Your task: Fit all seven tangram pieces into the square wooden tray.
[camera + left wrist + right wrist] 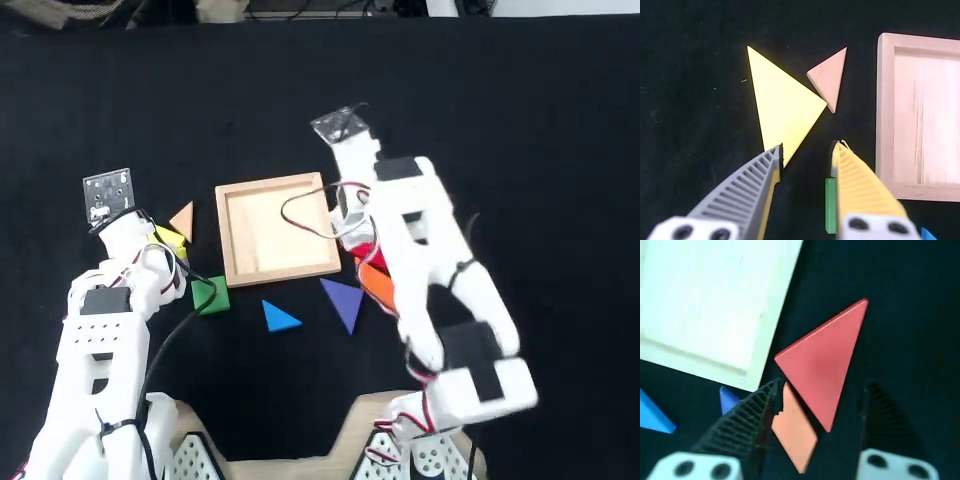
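wooden tray (226, 236) at centre frame on black tabletop (500, 120). left end effector (808, 147) at frame left, jaws parted, empty, above yellow triangle (782, 102); right end effector (822, 385) just right of tray, open, empty, straddling red triangle (825, 365).

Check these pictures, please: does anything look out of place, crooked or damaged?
Nothing looks damaged. The wooden tray holds no piece that I can see. One small oddity: beside the tray, the red triangle meets the orange piece at one edge; whether it overlaps it or only touches, I cannot tell.
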